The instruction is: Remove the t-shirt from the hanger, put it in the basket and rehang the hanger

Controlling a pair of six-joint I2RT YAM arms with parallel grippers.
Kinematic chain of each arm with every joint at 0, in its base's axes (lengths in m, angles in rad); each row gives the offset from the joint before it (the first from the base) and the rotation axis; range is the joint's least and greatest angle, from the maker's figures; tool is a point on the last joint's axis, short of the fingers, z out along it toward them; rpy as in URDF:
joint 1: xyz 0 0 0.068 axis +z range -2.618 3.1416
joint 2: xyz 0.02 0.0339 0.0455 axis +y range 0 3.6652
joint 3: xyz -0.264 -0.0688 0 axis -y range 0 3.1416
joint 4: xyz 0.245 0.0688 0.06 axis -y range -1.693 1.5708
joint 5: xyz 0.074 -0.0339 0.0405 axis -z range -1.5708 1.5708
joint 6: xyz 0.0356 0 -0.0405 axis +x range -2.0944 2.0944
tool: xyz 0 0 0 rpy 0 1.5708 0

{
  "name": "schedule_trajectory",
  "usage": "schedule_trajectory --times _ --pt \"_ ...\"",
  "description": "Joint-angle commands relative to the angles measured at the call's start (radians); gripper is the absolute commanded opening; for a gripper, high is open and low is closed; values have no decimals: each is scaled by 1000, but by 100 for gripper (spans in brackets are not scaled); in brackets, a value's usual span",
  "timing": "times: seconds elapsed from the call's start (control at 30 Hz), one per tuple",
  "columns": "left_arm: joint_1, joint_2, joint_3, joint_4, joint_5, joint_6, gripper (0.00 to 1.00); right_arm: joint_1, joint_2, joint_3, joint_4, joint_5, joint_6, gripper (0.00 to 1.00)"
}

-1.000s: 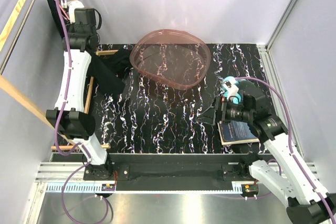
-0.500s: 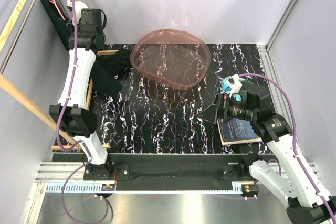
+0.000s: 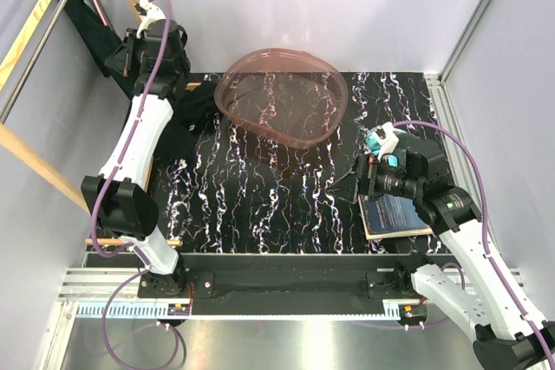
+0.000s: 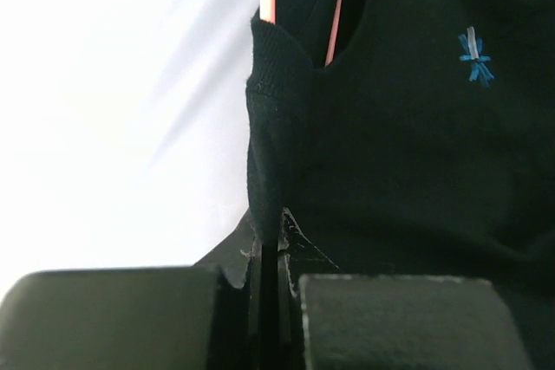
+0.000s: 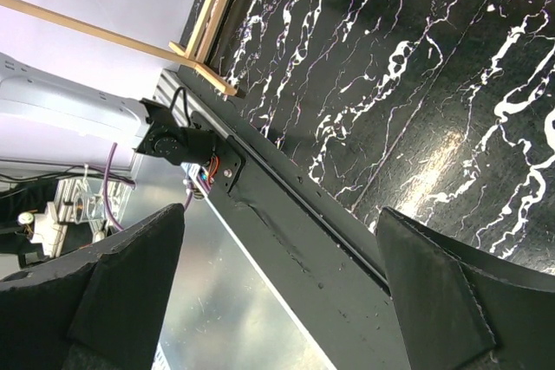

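Easing the collar off the wire looks like the step in hand, so begin at the far left. The hanger (image 4: 335, 15) sits high by the left wall with the t-shirt (image 4: 416, 145) on it, and black cloth trails down toward the surface (image 3: 260, 197).

Your left hand (image 4: 267, 296) is pressed together on a fold of the shirt's neck edge. In the wrist view that fold runs straight up from the jaws to the pink wire. The grip looks thin, only the ribbed edge, so move slowly or it may slip out.

Draw the pinched edge outward along the hanger's shoulder and past its end, not straight down. A downward tug would, I judge, just load the wire and set the hanger swinging. Watch the wire in the wrist view: the fabric should slide over it while the wire stays put.

A pink tub (image 3: 277, 52) stands at the back middle of the surface, so steer the loose cloth clear of its rim.

On the right, your right hand (image 5: 279, 223) is spread and empty, well above the surface and well apart from the shirt. From there it cannot steady the hanger.
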Motion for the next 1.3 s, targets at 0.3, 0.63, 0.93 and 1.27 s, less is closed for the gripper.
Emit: schedule_trajectory --times 0.3,0.63,0.93,1.27 --pt "-4 -6 -21 688 -115 568 0 5 24 38 6 -7 -3 100" --pt "-123 -123 -140 354 -113 273 0 6 13 11 6 3 -1 100" --pt "-284 -308 -272 -356 48 -443 0 6 7 -15 9 39 3 100" --pt "-295 -616 -326 -550 883 -690 0 8 38 -38 58 82 26 100"
